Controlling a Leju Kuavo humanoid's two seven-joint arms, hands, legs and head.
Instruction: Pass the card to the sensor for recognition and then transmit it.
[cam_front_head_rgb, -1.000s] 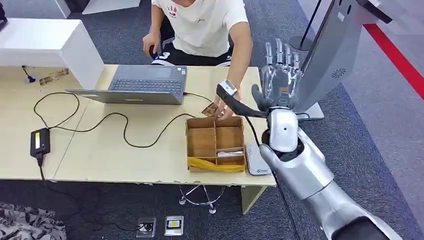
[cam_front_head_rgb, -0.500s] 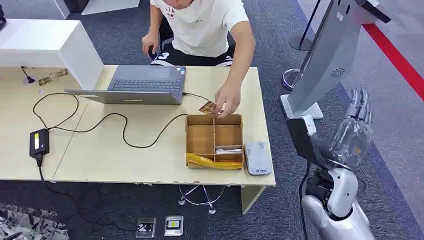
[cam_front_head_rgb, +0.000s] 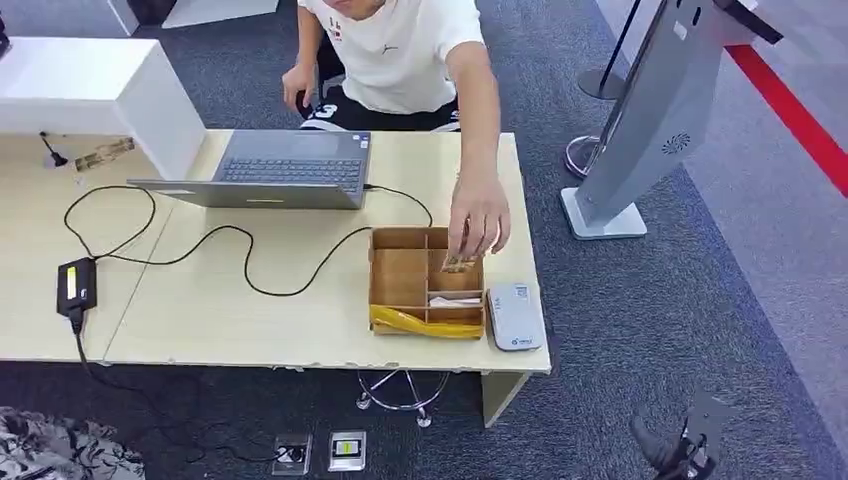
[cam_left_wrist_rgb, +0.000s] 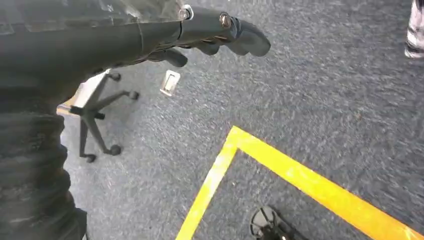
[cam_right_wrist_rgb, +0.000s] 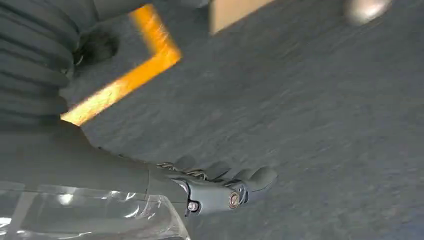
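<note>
1. My left robot hand hangs over grey carpet, its dark fingers lying fairly straight with nothing between them; I read it as open and empty.

2. My right robot hand also hangs above the carpet, fingers extended and apart, holding nothing.

3. The small tan patterned card is well away from both robot hands. A person's hand pinches it just above the far right compartment of the brown compartmented cardboard box on the pale wooden desk.

4. The white rounded sensor reader lies flat on the desk, touching or just beside the box's right wall, near the desk's front right corner.

5. Left of the box, a black cable snakes toward the grey open laptop, which sits farther back.

6. Handling, as I judge it: the card looks thin, light and stiff, with a smooth face likely to slip. Lying flat in a compartment, it would be awkward to lift, so I would pinch it by a free short edge, thumb against a finger, while it stands propped or is offered, leaving most of the face clear for the reader.

7. Squeezing hard could bend it; a light, firm pinch should do.
</note>
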